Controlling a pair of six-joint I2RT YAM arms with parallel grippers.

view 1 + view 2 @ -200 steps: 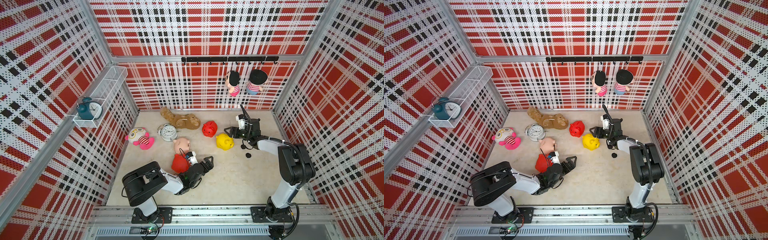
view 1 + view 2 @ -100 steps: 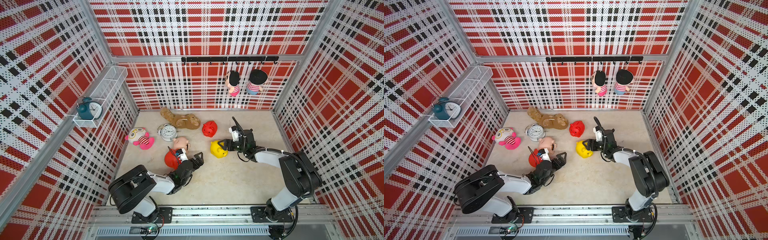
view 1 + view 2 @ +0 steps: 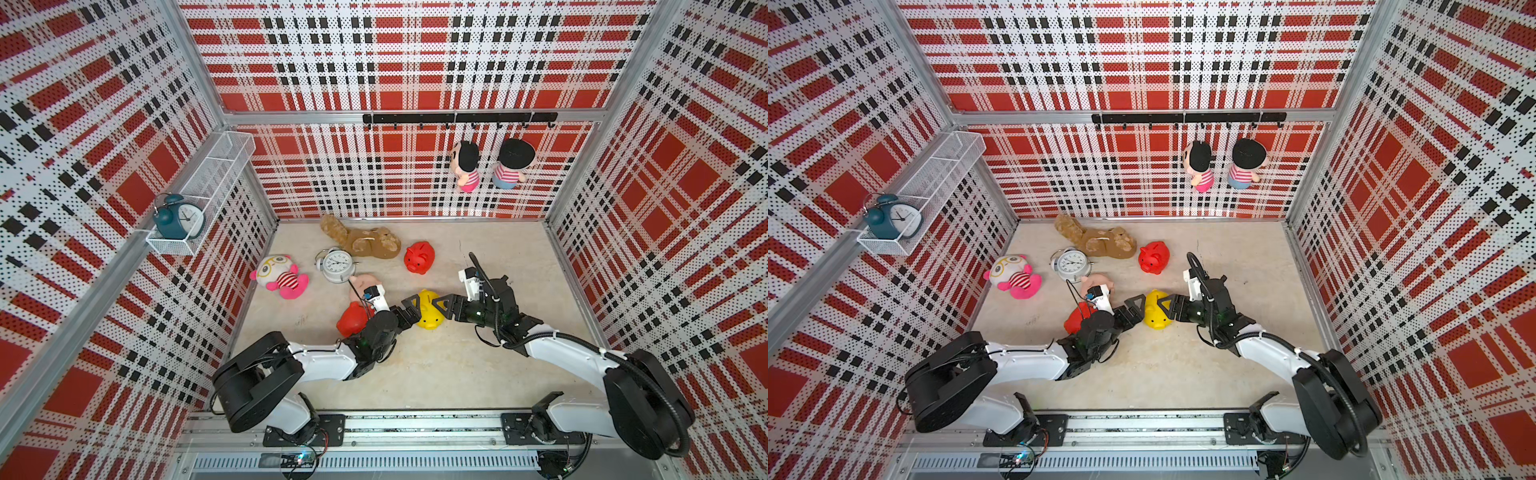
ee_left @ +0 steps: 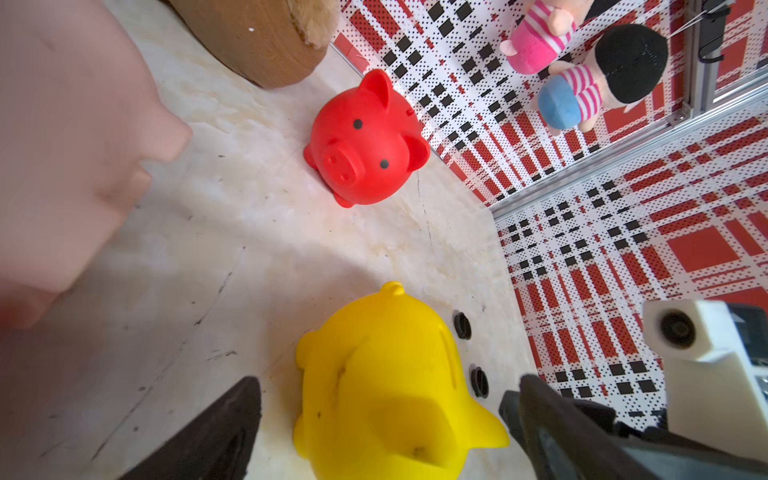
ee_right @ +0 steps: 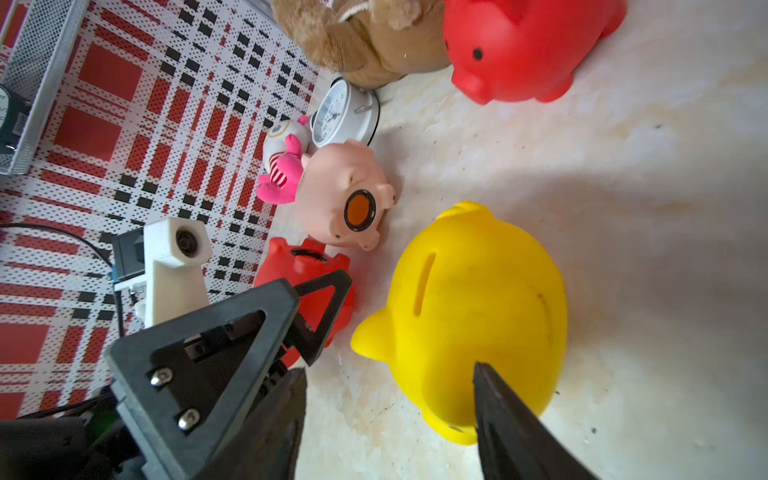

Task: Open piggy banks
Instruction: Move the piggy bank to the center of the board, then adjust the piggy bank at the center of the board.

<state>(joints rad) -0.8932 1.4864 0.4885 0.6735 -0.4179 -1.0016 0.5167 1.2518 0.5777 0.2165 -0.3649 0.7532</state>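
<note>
Counted on the beige stone-look floor [image 3: 449, 374]: four glossy plastic piggy banks, two red, one yellow, one pale pink.

At the centre of both top views, between the two grippers: the round, glossy plastic yellow piggy bank [image 3: 430, 312], coin slot turned toward the right wrist camera.

A little above centre, upright on its feet and apart from the others: one red piggy bank [image 3: 419, 257].

Left of centre, half under the left wrist: the other red piggy bank [image 3: 349, 323], tipped over, just beside the pale pink piggy bank [image 3: 360, 282]. On the pink one, lying on its side: a round belly opening [image 5: 359, 211], ringed in black, orange within.

Left gripper [image 4: 388, 381]: jaws spread wide, one black finger on each side of the yellow pig, neither clearly touching.

Right gripper [image 5: 389, 368]: jaws apart, one finger across the yellow pig's flank, the other clear of it with floor between; no pinch.

Two small black round plugs [image 4: 462, 326], loose on the floor just beside the yellow pig, visible from the left wrist only.

Two twin-bell alarm clocks: a teal clock [image 3: 178, 216] in the white wire basket [image 3: 216, 174] at upper left, a silver clock [image 3: 337, 265] on the floor left of centre.

Four plush toys: two black-haired dolls [image 3: 465, 166] in striped tops, hanging from the black hook rail [image 3: 415, 118] at upper right; one white-and-pink doll [image 3: 280, 278] with glasses at the floor's left edge; one brown plush [image 3: 365, 241] near the back wall.
</note>
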